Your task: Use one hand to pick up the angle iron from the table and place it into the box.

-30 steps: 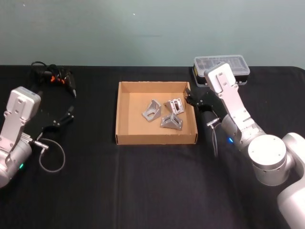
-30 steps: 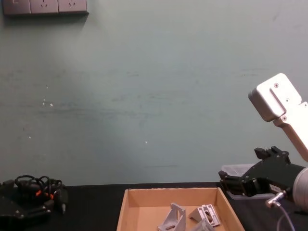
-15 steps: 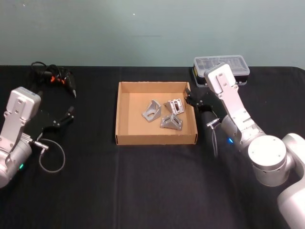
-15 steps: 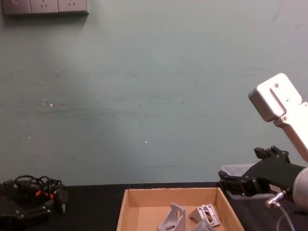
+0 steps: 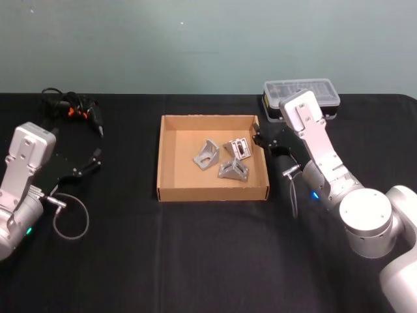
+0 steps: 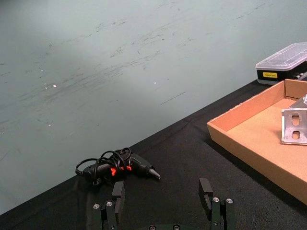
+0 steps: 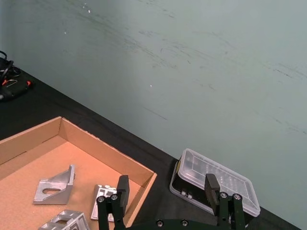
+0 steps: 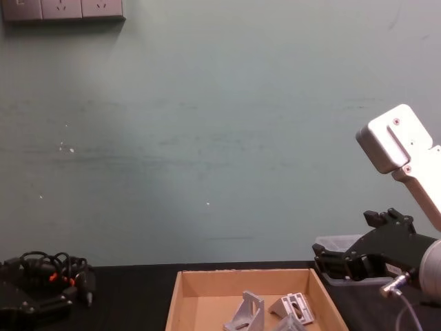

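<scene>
Brackets, three of them, lie inside the box [image 5: 171,189]: one [image 5: 206,154] near its middle, one [image 5: 238,147] toward the back right corner, and one [image 5: 234,169] just in front of those two, all resting on the cardboard floor and close together. No bracket is to be seen on the bare black tabletop [image 5: 195,254] around the box, so the placing looks done, or nearly so; whether more pieces were meant to go in cannot be told. The right tool [image 5: 258,138] hangs just beside the box's right wall, near its back corner, with its fingers [image 7: 122,188] spread apart and nothing between them. It looks like a tool that is already clear and at rest. Behind it, beyond the box's back right corner, sits a small clear-lidded case [image 5: 303,96]. The left tool [image 5: 96,158] is parked well to the left of the box, low over the tabletop, its fingers [image 6: 118,190] also spread apart and empty. A black cabled hand tool [image 5: 73,107] lies beyond it, off the box's back left corner. What is left, by my judgement, is nothing.
</scene>
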`<state>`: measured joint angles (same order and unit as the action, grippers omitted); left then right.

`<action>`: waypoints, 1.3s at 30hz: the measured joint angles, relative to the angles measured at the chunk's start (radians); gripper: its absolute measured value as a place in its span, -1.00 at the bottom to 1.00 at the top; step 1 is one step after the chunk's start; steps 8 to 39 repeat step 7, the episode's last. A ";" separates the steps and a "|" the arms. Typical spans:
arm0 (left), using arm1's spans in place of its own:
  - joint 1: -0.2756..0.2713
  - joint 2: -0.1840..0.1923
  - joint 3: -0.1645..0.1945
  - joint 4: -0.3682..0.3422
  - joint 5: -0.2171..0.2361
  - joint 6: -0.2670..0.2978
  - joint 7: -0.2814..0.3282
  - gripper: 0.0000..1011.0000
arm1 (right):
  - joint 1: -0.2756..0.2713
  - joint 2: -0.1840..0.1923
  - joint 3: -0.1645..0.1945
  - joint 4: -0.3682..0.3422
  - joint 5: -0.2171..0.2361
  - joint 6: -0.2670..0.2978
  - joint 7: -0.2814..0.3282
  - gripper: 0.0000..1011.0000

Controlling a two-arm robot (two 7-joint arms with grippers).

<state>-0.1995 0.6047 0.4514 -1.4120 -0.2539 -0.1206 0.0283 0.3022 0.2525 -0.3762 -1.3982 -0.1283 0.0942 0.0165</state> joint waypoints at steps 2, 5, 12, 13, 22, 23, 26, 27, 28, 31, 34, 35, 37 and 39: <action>0.000 0.000 0.000 0.000 0.000 0.000 0.000 1.00 | 0.000 0.000 0.000 0.000 0.000 0.000 0.000 0.98; 0.000 0.000 0.000 0.000 0.000 0.000 0.000 1.00 | 0.000 0.000 0.000 0.000 0.000 0.000 0.000 0.98; 0.000 0.000 0.000 0.000 0.000 0.000 0.000 1.00 | 0.000 0.000 0.000 0.000 0.000 0.000 0.000 0.98; 0.000 0.000 0.000 0.000 0.000 0.000 0.000 1.00 | 0.000 0.000 0.000 0.000 0.000 0.000 0.000 0.98; 0.000 0.000 0.000 0.000 0.000 0.000 0.000 1.00 | 0.000 0.000 0.000 0.000 0.000 0.000 0.000 0.98; 0.000 0.000 0.000 0.000 0.000 0.000 0.000 1.00 | 0.000 0.000 0.000 0.000 0.000 0.000 0.000 0.98; 0.000 0.000 0.000 0.000 0.000 0.000 0.000 1.00 | 0.000 0.000 0.000 0.000 0.000 0.000 0.000 0.98; 0.000 0.000 0.000 0.000 0.000 0.000 0.000 1.00 | 0.000 0.000 0.000 0.000 0.000 0.000 0.000 0.98; 0.000 0.000 0.000 0.000 0.000 0.000 0.000 1.00 | 0.000 0.000 0.000 0.000 0.000 0.000 0.000 0.98; 0.000 0.000 0.000 0.000 0.000 0.000 0.000 1.00 | 0.000 0.000 0.000 0.000 0.000 0.000 0.000 0.98; 0.000 0.000 0.000 0.000 0.000 0.000 0.000 1.00 | 0.000 0.000 0.000 0.000 0.000 0.000 0.000 0.98; 0.000 0.000 0.000 0.000 0.000 0.000 0.000 1.00 | 0.000 0.000 0.000 0.000 0.000 0.000 0.000 0.98; 0.000 0.000 0.000 0.000 0.000 0.000 0.000 1.00 | 0.000 0.000 0.000 0.000 0.000 0.000 0.000 0.98; 0.000 0.000 0.000 0.000 0.000 0.000 0.000 1.00 | 0.000 0.000 0.000 0.000 0.000 0.000 0.000 0.98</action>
